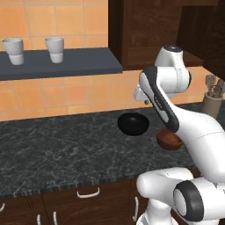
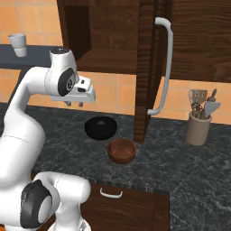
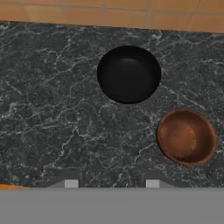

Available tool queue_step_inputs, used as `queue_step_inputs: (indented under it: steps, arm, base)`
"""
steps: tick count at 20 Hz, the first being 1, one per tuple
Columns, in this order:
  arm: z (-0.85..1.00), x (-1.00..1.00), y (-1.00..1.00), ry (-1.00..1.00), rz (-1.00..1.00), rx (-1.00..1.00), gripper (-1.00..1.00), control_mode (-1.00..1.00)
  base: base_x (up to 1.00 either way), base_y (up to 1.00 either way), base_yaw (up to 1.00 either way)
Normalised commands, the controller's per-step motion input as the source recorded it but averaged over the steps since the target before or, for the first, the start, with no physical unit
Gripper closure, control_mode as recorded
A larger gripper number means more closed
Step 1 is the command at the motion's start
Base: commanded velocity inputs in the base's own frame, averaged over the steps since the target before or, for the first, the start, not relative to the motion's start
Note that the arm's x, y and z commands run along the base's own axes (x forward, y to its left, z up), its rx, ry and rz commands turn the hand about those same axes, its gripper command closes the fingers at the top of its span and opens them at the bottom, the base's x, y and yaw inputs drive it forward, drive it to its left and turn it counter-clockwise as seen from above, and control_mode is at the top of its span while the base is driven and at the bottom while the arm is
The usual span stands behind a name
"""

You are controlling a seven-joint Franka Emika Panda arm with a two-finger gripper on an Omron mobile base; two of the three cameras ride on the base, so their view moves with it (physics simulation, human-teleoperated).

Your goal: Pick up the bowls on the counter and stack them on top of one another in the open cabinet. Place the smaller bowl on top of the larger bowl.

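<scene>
A: From the left base view, what's there?
B: The larger bowl [image 1: 132,124], glossy black, sits on the dark marbled tabletop [image 1: 57,145]. The smaller bowl [image 1: 168,139], reddish-brown, sits just beside it, nearer the front edge, partly hidden by the arm. Two white cups [image 1: 13,51] stand on the slate-grey wall shelf [image 1: 66,63]. The open cabinet [image 1: 145,35] hangs above, and a utensil crock [image 1: 212,104] stands far right.

A: And the right base view?
B: The pincer [image 2: 74,103] hangs over the tabletop [image 2: 180,158], above and a little left of the black bowl [image 2: 100,128]. The brown bowl [image 2: 122,150] sits near the black one, with a narrow gap between them. The cabinet's open door [image 2: 149,67], with its long silver handle [image 2: 164,67], hangs just behind and right of the bowls. The crock [image 2: 198,128] holds utensils.

A: The hand view?
B: It looks straight down: black bowl [image 3: 128,74] near the tiled wall, brown bowl [image 3: 186,137] lower right, both upright and empty. The fingertips [image 3: 71,183] show well apart at the bottom, holding nothing.
</scene>
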Motion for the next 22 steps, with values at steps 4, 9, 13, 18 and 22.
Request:
queue_step_inputs:
  steps: [4, 9, 13, 18, 22]
  arm:
    - [-0.28, -0.45, -0.55, -0.03, -0.18, 0.08, -1.00, -1.00]
    - [-1.00, -0.61, -1.00, 0.05, -0.45, 0.10, -1.00, -1.00]
    - [-0.93, -0.07, -0.96, 0.07, -0.41, 0.01, -1.00, -1.00]
    - [-0.57, 0.46, -0.79, 0.05, -0.07, 0.00, -1.00, -1.00]
    - [-0.47, 0.23, -0.59, 0.05, -0.03, 0.01, -1.00, -1.00]
  base:
    - [0.00, 0.00, 0.00]
    - [0.00, 0.00, 0.00]
    - [0.00, 0.00, 0.00]
    - [0.00, 0.00, 0.00]
    - [0.00, 0.00, 0.00]
